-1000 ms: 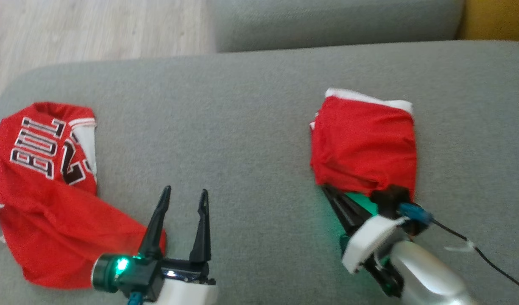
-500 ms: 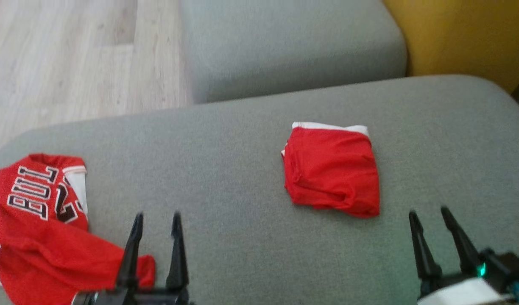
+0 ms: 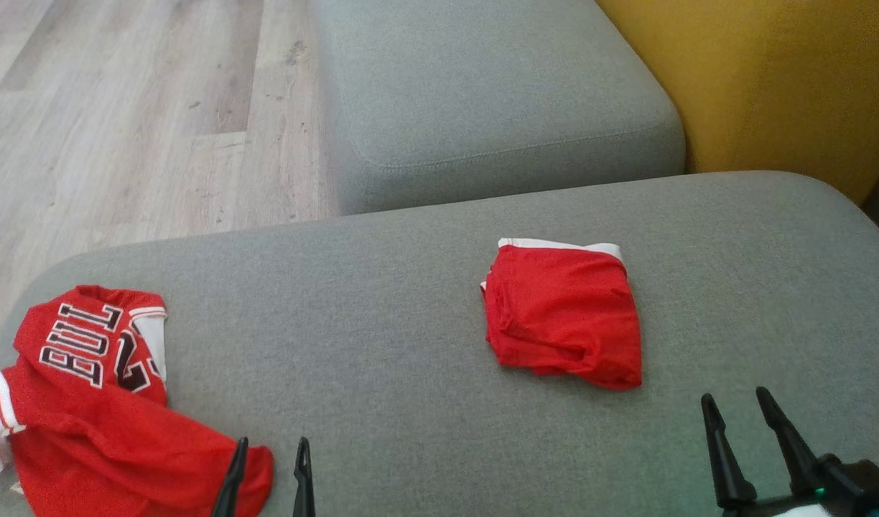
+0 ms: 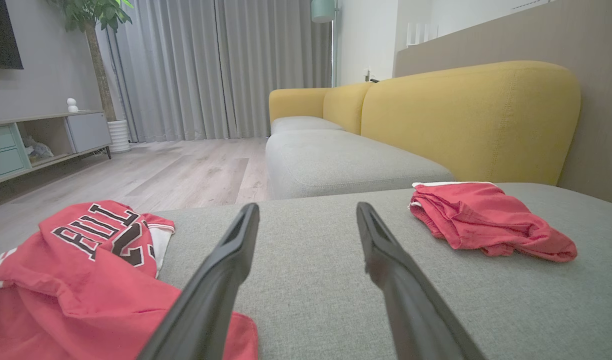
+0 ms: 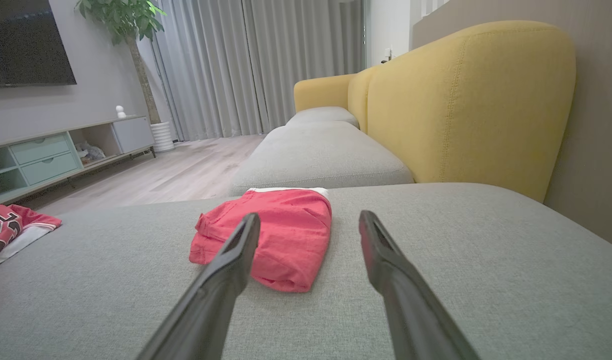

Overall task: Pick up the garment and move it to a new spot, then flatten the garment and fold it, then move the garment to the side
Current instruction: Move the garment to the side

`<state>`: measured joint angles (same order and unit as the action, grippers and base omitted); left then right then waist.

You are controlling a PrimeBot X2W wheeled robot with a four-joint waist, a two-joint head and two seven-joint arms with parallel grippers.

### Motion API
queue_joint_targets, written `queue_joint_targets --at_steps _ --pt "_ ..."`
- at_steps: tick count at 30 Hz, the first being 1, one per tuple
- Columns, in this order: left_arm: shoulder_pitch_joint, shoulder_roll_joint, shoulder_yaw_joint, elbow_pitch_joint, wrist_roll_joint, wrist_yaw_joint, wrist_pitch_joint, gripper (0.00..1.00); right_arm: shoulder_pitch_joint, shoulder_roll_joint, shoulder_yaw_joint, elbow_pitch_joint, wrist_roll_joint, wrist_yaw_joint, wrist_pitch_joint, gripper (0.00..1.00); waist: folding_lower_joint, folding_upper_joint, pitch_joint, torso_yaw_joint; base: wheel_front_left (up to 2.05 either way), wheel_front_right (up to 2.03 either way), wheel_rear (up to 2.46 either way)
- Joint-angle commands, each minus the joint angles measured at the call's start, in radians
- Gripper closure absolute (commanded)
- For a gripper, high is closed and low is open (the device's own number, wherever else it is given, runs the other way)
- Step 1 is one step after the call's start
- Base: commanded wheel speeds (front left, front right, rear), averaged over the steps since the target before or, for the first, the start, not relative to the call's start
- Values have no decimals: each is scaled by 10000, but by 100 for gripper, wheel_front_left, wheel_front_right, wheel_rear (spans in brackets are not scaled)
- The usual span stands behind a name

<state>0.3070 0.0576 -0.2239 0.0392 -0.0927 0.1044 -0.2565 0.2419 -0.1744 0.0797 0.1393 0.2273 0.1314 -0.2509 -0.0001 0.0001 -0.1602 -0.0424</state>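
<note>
The folded red garment [image 3: 561, 316] with a white band lies flat on the right half of the grey cushion [image 3: 375, 323]. It also appears in the left wrist view [image 4: 486, 220] and the right wrist view [image 5: 276, 235]. My right gripper [image 3: 734, 395] is open, just short of the garment's near right corner and not touching it; its wrist view shows open, empty jaws [image 5: 310, 216]. My left gripper [image 3: 272, 441] stands open and empty at the bottom edge [image 4: 307, 207], its left finger over the hem of a crumpled red jersey [image 3: 87, 402].
The lettered jersey [image 4: 76, 270] lies at the cushion's left end, close to the edge. Beyond are a second grey cushion [image 3: 482, 93], a yellow backrest [image 3: 770, 86] to the right, and wood floor [image 3: 123, 108] to the left. Bare cushion separates the two garments.
My right gripper has opened, let go of the folded garment and drawn back from it. Both grippers have sunk toward the bottom edge, and the head camera has tilted up.
</note>
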Motion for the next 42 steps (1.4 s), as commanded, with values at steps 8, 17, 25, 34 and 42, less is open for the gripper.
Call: queue_joint_targets --at_steps 8,17,25,34,42 --pt "-490 -74 332 -187 87 -16 -53 0 -91 -47 283 -60 -116 -7 -108 0 1 -1 -74 48 0 0 0" --pt "-306 -74 388 -112 -250 18 -53 0 -32 13 553 190 -121 -7 -108 0 1 -1 -144 -76 0 0 0" --pt "-289 -74 439 -106 -260 1 -53 0 -19 15 517 176 -118 -7 -108 0 1 -1 -117 -100 0 0 0" --pt "-403 -74 491 -305 -241 97 -53 0 -585 56 179 589 -58 -7 -108 0 1 -1 484 -21 0 0 0" --pt "-784 -74 355 -390 -46 -135 -53 0 -2509 -37 213 2047 588 -7 -21 0 1 -1 1402 145 0 0 0"
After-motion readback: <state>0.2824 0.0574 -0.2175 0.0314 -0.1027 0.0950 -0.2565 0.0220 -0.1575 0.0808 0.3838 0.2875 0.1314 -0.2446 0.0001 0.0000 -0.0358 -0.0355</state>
